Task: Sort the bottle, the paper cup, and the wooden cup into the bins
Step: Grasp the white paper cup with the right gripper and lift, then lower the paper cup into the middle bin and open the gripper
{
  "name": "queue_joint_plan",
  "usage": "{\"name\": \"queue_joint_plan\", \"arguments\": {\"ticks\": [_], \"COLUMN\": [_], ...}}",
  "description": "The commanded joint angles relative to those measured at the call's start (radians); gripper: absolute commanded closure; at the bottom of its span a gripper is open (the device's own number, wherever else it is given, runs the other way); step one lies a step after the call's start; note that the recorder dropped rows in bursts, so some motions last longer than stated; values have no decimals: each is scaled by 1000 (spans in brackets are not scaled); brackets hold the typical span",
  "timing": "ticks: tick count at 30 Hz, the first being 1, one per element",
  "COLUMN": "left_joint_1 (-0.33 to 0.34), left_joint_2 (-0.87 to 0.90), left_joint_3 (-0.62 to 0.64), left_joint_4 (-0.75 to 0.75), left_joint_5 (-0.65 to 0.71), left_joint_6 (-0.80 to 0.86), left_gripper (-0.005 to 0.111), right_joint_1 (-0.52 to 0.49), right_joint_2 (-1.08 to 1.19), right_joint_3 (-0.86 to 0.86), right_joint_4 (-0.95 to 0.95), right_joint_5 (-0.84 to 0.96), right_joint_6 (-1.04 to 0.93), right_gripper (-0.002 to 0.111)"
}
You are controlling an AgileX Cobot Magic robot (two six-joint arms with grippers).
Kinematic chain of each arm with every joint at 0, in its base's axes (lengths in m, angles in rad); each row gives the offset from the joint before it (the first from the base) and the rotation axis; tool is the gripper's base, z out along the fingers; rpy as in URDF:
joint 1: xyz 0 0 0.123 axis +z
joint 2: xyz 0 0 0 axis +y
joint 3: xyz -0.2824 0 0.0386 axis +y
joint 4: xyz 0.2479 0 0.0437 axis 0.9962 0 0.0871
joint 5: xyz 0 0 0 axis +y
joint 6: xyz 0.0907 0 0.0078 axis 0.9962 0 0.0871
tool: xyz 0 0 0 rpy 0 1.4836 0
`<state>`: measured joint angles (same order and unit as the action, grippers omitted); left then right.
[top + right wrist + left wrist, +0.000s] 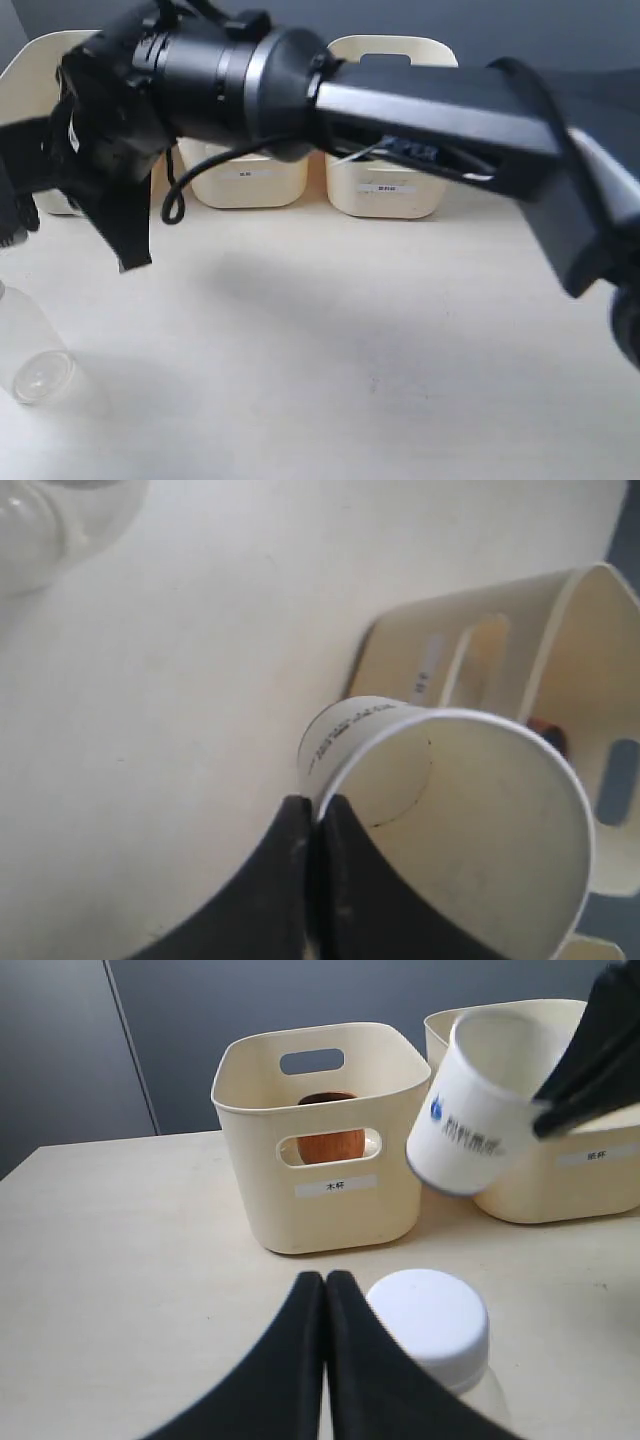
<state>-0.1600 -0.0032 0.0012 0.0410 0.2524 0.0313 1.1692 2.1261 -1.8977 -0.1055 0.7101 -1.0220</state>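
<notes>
While right end effector (312, 825) pinches paper cup (478, 1110) by its rim, upper right of left wrist frame, left end effector (325, 1290) sits pressed together beside bottle (432, 1325); wooden cup (330, 1140) in bin (320, 1210)

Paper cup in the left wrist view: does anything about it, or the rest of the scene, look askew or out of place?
The paper cup is tilted in mid-air, pinched at its rim by the right hand, mid-carry rather than dropped. The wooden cup sits inside its bin. Nothing spilled or damaged.

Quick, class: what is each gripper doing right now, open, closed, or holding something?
Left gripper: closed, holding nothing, beside the bottle.
Right gripper: closed on the rim of the paper cup.
</notes>
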Motion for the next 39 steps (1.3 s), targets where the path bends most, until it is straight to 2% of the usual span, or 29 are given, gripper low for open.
{"name": "queue_joint_plan", "arguments": {"ticks": [1, 6, 13, 18, 28, 39], "left_joint_1": [-1, -1, -1, -1, -1, -1], "left_joint_2": [3, 3, 3, 3, 3, 3], "left_joint_3": [-1, -1, -1, -1, -1, -1], "left_joint_4": [2, 2, 2, 2, 2, 2], "left_joint_5": [-14, -14, -14, -14, -14, -14], "left_joint_6": [-3, -3, -3, -3, -3, -3], "left_gripper": [107, 107, 107, 107, 107, 107], "right_joint_1": [-42, -158, -360, -434, -452, -452], "right_joint_2": [-96, -143, -115, -48, 95, 136], "right_joint_3": [-2, -2, -2, -2, -2, -2], "right_joint_4": [-71, -20, 261, 353, 378, 397], "right_joint_5": [13, 11, -125, -160, -215, -248], "right_joint_6": [112, 198, 201, 177, 166, 166], "right_gripper": [109, 109, 109, 109, 109, 109]}}
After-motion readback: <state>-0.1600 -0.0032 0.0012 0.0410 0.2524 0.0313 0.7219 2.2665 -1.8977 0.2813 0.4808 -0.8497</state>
